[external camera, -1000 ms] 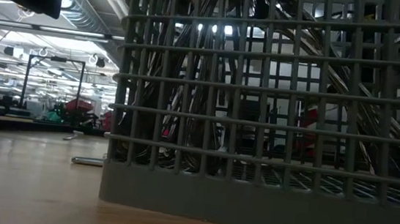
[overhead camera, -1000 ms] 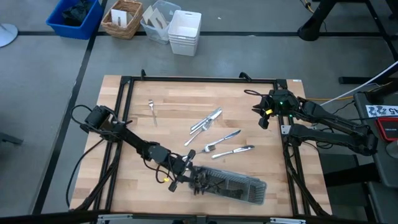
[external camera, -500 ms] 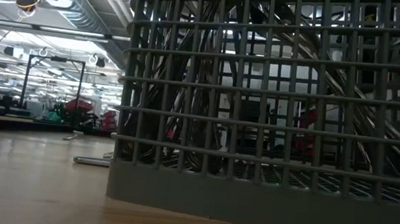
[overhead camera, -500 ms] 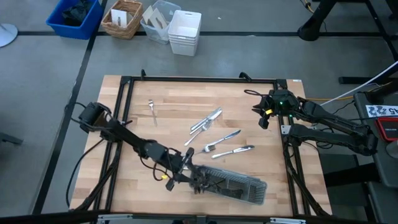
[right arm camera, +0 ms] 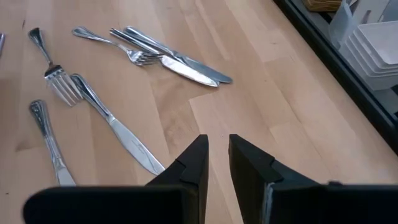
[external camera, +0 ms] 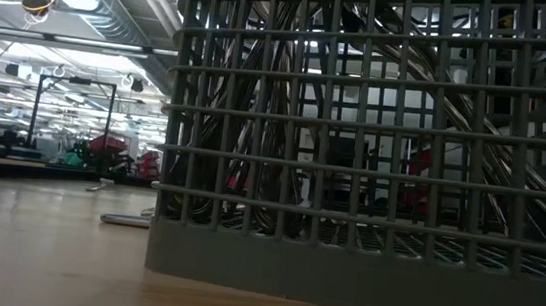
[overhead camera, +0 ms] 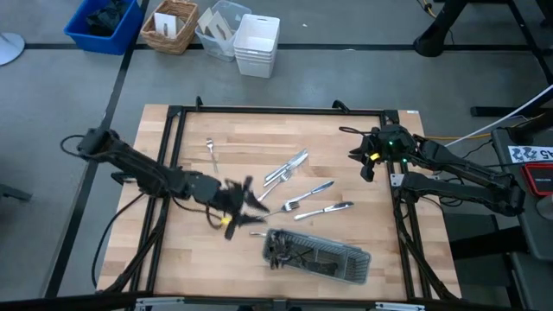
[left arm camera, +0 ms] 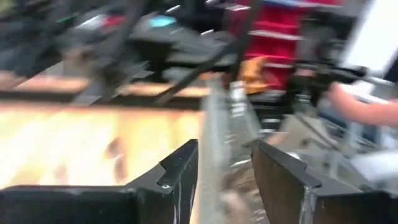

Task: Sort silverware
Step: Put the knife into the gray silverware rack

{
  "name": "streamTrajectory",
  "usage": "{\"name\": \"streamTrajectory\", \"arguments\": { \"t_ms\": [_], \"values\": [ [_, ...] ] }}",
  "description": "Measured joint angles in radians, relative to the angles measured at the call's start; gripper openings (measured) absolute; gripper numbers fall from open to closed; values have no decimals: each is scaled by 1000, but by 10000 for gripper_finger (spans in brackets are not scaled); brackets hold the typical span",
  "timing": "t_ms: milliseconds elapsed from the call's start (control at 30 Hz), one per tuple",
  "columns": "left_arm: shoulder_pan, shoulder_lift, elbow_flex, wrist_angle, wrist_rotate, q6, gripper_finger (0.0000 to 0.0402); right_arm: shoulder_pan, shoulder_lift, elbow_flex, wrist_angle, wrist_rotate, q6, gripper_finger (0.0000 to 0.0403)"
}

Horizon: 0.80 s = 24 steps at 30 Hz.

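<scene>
The dark grey mesh tray point(overhead camera: 318, 254) lies near the table's front edge and fills the low view point(external camera: 372, 163). Several pieces of silverware point(overhead camera: 283, 251) lie inside it. Loose silverware lies on the wood: a small fork point(overhead camera: 210, 149) far left, a cluster point(overhead camera: 286, 168) at the middle, then a knife point(overhead camera: 316, 187), a fork point(overhead camera: 298, 205) and a knife point(overhead camera: 330, 210). My left gripper point(overhead camera: 256, 199) hovers above the table, left of the loose pieces and beyond the tray's left end. Its fingers point(left arm camera: 225, 152) are open, the view blurred. My right gripper point(overhead camera: 365, 164) waits at the far right, narrowly open point(right arm camera: 219, 146) and holding nothing.
A black frame point(overhead camera: 276, 111) runs around the table top. Beyond the far edge, on the floor, stand a blue bin point(overhead camera: 104, 22), a wicker basket point(overhead camera: 170, 26), a clear container point(overhead camera: 220, 26) and a stack of white bins point(overhead camera: 257, 43).
My left gripper has risen from the tray's left end and gone toward the table's far edge. It has left the top of the low view. In the low view the tray's left end has shifted slightly to the right.
</scene>
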Motion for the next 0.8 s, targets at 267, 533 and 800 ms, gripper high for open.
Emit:
{"name": "streamTrajectory", "arguments": {
  "t_ms": [267, 533, 800],
  "values": [
    [156, -210, 0, -513, -315, -471, 143, 0, 0, 0, 0, 0, 0, 65],
    [349, -236, 0, -954, -409, -847, 143, 0, 0, 0, 1, 0, 0, 65],
    [491, -230, 0, -1064, -408, -849, 143, 0, 0, 0, 12, 0, 0, 65]
  ]
}}
